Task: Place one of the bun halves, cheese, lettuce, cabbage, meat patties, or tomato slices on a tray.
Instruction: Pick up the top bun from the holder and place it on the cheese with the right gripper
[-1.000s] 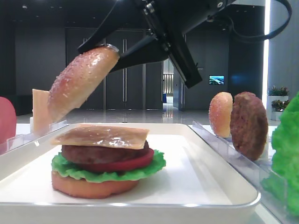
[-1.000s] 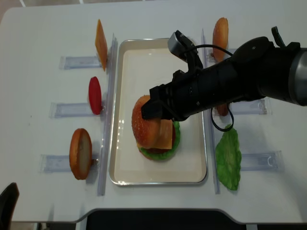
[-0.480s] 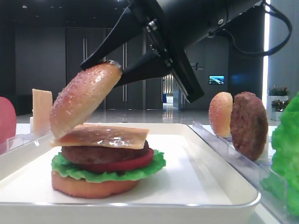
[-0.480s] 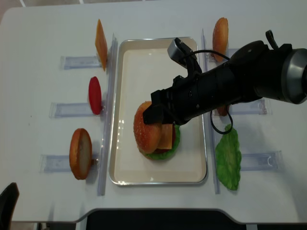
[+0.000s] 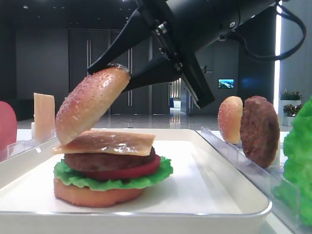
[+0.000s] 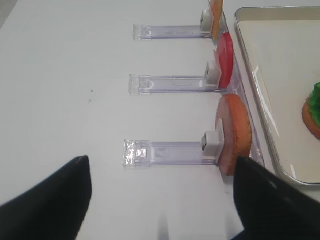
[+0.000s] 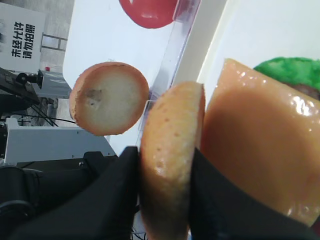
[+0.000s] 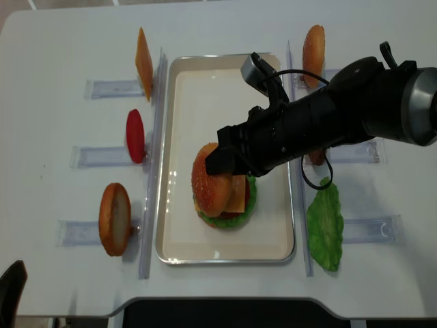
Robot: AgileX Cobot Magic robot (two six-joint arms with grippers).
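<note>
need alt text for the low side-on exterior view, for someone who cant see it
A black right gripper holds a domed, seed-speckled golden-brown top bun, tilted, its lower edge at a glossy orange-yellow cheese slice topping a stacked burger on a white rimmed tray. A spare bun, a dark-brown patty and green lettuce stand at right.

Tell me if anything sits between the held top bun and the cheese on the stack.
Nothing visible does. The top bun, clamped in the right pincer, hangs tilted with its lower edge at the cheese; only open space lies under the raised side.
</note>
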